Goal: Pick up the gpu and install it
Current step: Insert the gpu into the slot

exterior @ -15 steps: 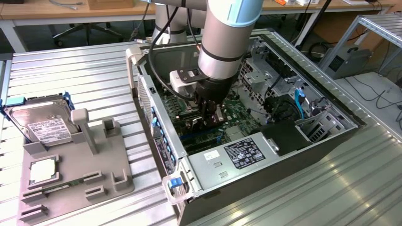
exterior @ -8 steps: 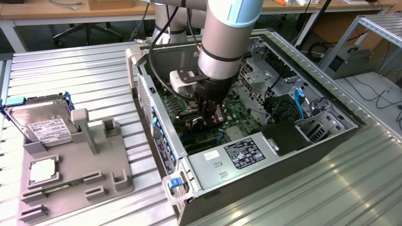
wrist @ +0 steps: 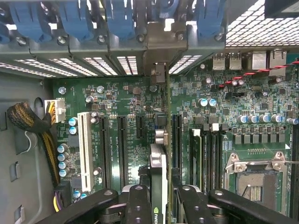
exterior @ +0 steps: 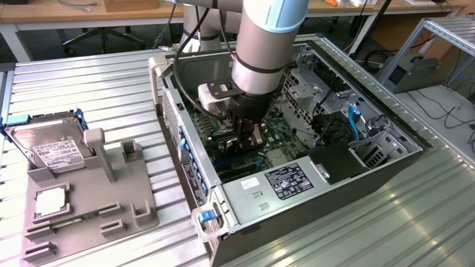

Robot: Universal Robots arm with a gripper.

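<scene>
The gpu [wrist: 159, 158] stands on edge between my black fingers [wrist: 138, 205], with my gripper [wrist: 161, 210] shut on it. It runs in line with the long motherboard slots, and its silver bracket [wrist: 156, 70] reaches the case's rear slot wall. I cannot tell whether its edge touches a slot. In the exterior view my gripper [exterior: 245, 136] reaches down inside the open computer case [exterior: 386, 161], with the dark gpu [exterior: 239, 149] just below it over the green motherboard [exterior: 278, 133].
Blue latches [wrist: 74, 21] line the rear wall above the slots. A white slot [wrist: 85, 149] and a bare CPU socket [wrist: 254, 179] flank the card. At the exterior view's left, a grey fixture [exterior: 111, 189] holds a hard drive [exterior: 48, 147]. The power supply [exterior: 286, 181] is near the case rear.
</scene>
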